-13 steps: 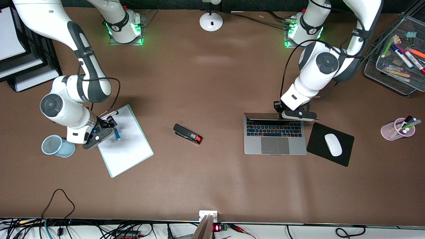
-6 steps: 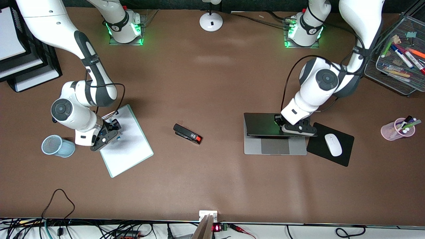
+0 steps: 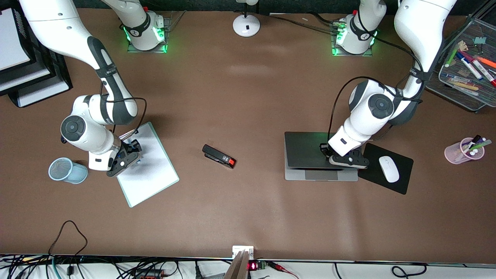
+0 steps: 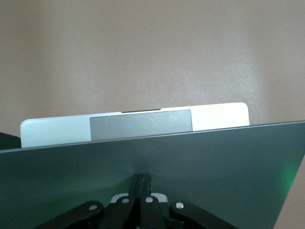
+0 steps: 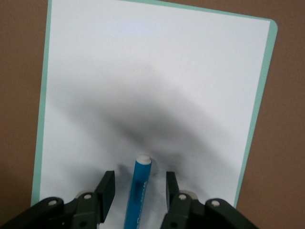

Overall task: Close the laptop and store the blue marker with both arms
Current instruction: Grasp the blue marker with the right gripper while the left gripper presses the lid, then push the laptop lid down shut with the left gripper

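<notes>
The laptop (image 3: 306,151) lies toward the left arm's end, its dark lid lowered almost onto the base; a strip of palm rest (image 3: 317,176) still shows. In the left wrist view the lid (image 4: 200,167) slopes over the trackpad (image 4: 140,125). My left gripper (image 3: 343,159) is shut, fingers together (image 4: 142,183), pressing on the lid. The blue marker (image 5: 140,171) lies on the white clipboard (image 5: 157,71), between the open fingers of my right gripper (image 5: 139,180). In the front view that gripper (image 3: 128,155) sits low over the clipboard (image 3: 151,174) and hides the marker.
A blue mesh cup (image 3: 68,170) stands beside the right gripper. A black stapler (image 3: 219,156) lies mid-table. A mouse (image 3: 388,169) on a black pad (image 3: 403,182) sits beside the laptop. A pink pen cup (image 3: 464,151) and wire tray (image 3: 465,66) stand at the left arm's end.
The laptop lid has swung from upright down to nearly shut, with the left gripper following it. The right gripper has shifted slightly and come down around the blue marker.
</notes>
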`<action>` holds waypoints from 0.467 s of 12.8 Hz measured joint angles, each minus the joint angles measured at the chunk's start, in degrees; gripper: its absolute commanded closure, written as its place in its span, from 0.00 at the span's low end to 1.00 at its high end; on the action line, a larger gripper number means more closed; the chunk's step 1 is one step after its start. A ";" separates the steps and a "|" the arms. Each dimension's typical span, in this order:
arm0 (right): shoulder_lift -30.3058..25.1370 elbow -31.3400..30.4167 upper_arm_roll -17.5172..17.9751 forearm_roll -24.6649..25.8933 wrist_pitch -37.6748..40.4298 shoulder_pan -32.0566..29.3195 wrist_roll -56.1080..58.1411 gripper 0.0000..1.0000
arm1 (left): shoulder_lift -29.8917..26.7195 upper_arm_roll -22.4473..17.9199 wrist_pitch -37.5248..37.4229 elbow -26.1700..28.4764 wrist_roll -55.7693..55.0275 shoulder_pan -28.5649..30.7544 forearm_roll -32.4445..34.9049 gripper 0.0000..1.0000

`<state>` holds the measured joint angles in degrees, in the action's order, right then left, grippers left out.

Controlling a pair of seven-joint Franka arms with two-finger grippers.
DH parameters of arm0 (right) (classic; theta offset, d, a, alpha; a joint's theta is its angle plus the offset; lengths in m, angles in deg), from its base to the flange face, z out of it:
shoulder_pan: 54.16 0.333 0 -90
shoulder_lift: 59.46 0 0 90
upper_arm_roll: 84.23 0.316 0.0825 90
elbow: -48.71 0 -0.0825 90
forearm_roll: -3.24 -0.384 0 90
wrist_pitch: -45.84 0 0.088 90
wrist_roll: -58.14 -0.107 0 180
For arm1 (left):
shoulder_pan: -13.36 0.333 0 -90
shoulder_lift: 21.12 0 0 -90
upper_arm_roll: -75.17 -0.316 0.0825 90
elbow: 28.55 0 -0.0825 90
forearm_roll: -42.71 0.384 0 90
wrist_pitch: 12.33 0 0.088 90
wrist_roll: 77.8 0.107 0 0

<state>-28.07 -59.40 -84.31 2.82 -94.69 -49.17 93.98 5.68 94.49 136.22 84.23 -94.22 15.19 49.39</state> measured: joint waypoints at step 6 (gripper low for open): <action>1.81 0.65 0.02 0.00 -0.28 0.00 0.05 0.53 | 5.22 -0.28 3.38 -2.75 0.05 0.00 0.13 1.00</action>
<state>-26.26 -58.75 -84.30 2.82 -94.97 -49.17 94.04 10.90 94.21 139.60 81.48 -94.17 15.19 49.52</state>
